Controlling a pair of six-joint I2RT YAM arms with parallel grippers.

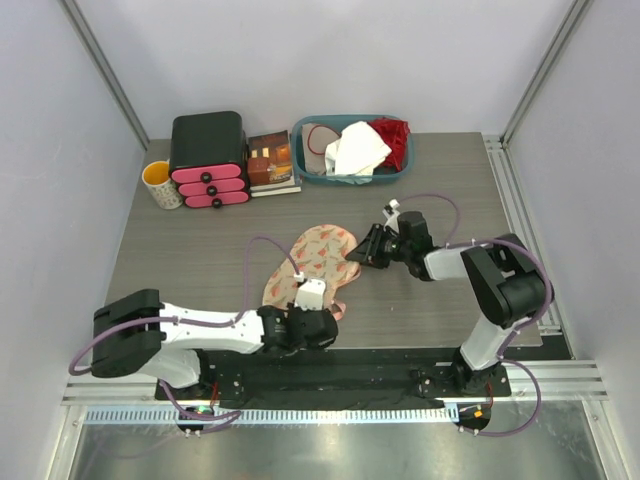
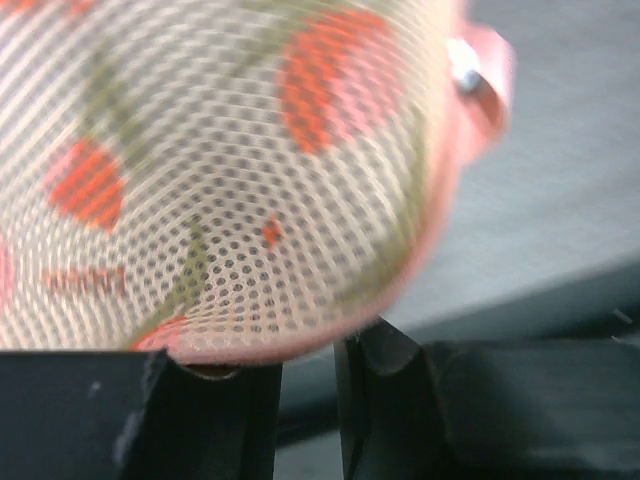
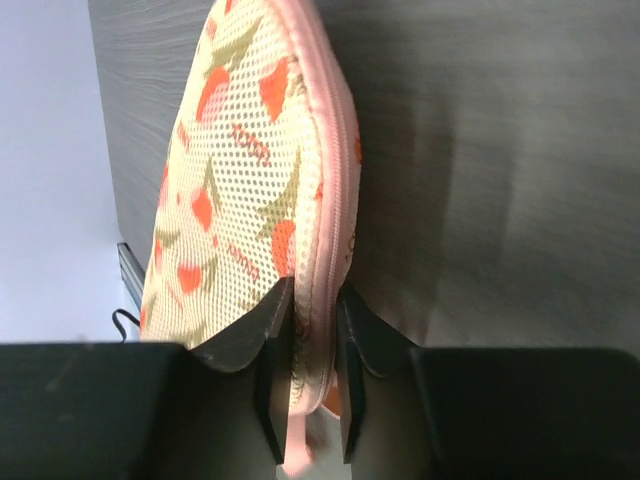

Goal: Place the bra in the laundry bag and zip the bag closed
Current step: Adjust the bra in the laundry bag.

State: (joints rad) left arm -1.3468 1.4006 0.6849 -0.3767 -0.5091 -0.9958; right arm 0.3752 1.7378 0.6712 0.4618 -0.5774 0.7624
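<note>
Mesh hides whatever the laundry bag [image 1: 315,262] [image 3: 250,200] [image 2: 200,180] holds; it lies mid-table, and its pink zipper seam runs shut where it shows. The right claw [image 1: 362,252] [image 3: 310,300] pinches that seam at the bag's right end. The left claw [image 1: 330,318] [image 2: 308,370] sits at the bag's near rim, fingers slightly parted; I cannot tell whether it grips. At the far edge, a teal basket [image 1: 335,180] holds a white cloth [image 1: 357,150] and a red garment [image 1: 393,140]. Bare table [image 1: 190,250] lies open left of the bag.
</note>
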